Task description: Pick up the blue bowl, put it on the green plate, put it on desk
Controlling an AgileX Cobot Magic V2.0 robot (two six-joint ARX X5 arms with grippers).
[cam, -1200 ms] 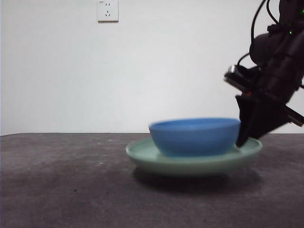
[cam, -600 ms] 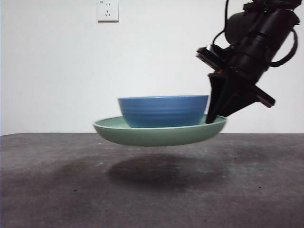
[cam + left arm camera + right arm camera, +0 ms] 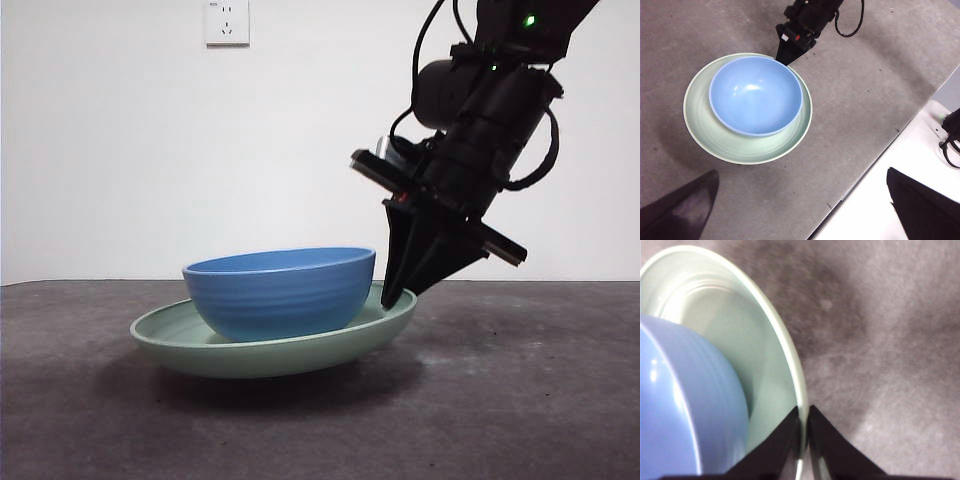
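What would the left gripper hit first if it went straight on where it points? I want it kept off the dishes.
Probably the desk. The left gripper hangs open high above it, with the green plate and blue bowl off to one side, though depth is unclear.

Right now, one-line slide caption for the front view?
Right gripper pinches green plate rim, tilted, blue bowl riding on it.

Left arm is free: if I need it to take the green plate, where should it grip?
Probably the green plate's raised rim, pinched over the edge, on the bare side opposite the right gripper, which is shut on the rim. The blue bowl fills the middle, so only the rim is free. The left gripper is open, high above the desk.
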